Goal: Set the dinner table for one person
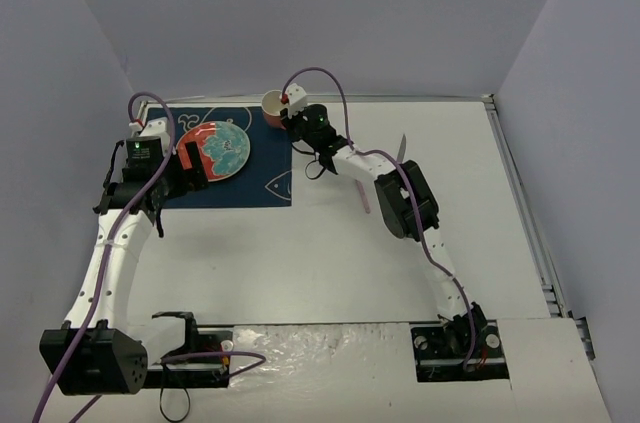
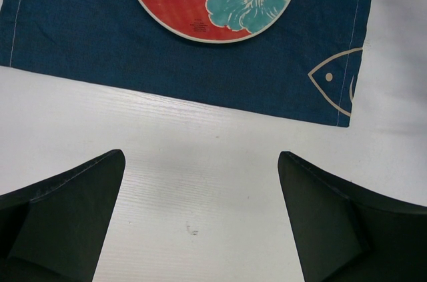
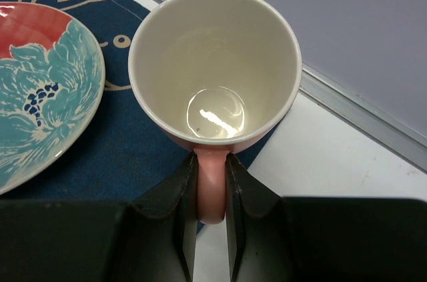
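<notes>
Desk: one large white desk (image 1: 300,263) with a thin metal edge. It fills the floor of the top view, with plain grey-lilac walls on three sides. Everything else stands on it or hangs over it.
Arms: two white arms, bolted at the near edge of the desk. Both reach to the far left part.
Placemat: one dark blue cloth placemat (image 1: 255,183) with pale outline drawings. It lies flat in the far left corner of the desk.
Plate: one round plate (image 1: 220,150), red on one side, with a teal flower on the other. It lies on the placemat, towards the left half.
Mug: one mug (image 3: 213,62), pink outside, cream inside, upright and empty. It is at the far right corner of the placemat, just beside the plate. Whether it rests on the cloth or is lifted cannot be told.
Left pincer: the left pincer (image 2: 200,222) is spread wide with nothing between its two dark fingers. It is above bare desk just short of the near edge of the placemat.
Right pincer: the right pincer (image 3: 211,189) is closed on the pink handle of the mug, one finger on each side.
Other items: two, a thin pink strip (image 1: 362,195) and a thin grey piece (image 1: 402,148), on the desk by the right arm. They are too small to identify.
</notes>
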Motion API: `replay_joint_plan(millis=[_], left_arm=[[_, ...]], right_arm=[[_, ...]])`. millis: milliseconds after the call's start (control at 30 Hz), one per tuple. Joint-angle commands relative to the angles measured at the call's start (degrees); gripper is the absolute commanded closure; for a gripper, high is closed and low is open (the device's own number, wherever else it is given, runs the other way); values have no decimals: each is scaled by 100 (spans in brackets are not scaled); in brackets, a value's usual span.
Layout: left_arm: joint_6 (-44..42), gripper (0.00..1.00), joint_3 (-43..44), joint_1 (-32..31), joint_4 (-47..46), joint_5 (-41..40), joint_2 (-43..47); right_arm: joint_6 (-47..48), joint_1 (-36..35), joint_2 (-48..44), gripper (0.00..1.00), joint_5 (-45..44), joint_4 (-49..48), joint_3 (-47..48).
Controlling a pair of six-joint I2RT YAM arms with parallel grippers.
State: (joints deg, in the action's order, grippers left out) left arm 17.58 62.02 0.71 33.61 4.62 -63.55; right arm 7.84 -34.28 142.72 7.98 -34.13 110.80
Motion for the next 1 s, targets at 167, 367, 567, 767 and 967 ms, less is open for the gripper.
replay_joint_plan(millis=[167,367,567,767,967], left_arm=[[-18,3,117,-1,-196,-67,9],[-17,3,117,-1,-188,-74,0],[-18,3,117,-1,-188,-76,0],[-23,3,113,-1,-183,-76,0],[-18,3,113,-1,-188,-85,5]], right_arm=[[139,-35,2,100,-34,-1271,548],[121,-33,115,100,-28,-1304,642],[135,-31,125,90,-39,-1324,631],[147,-26,107,76,-42,-1328,606],[147,-30,89,61,-51,-1333,578]])
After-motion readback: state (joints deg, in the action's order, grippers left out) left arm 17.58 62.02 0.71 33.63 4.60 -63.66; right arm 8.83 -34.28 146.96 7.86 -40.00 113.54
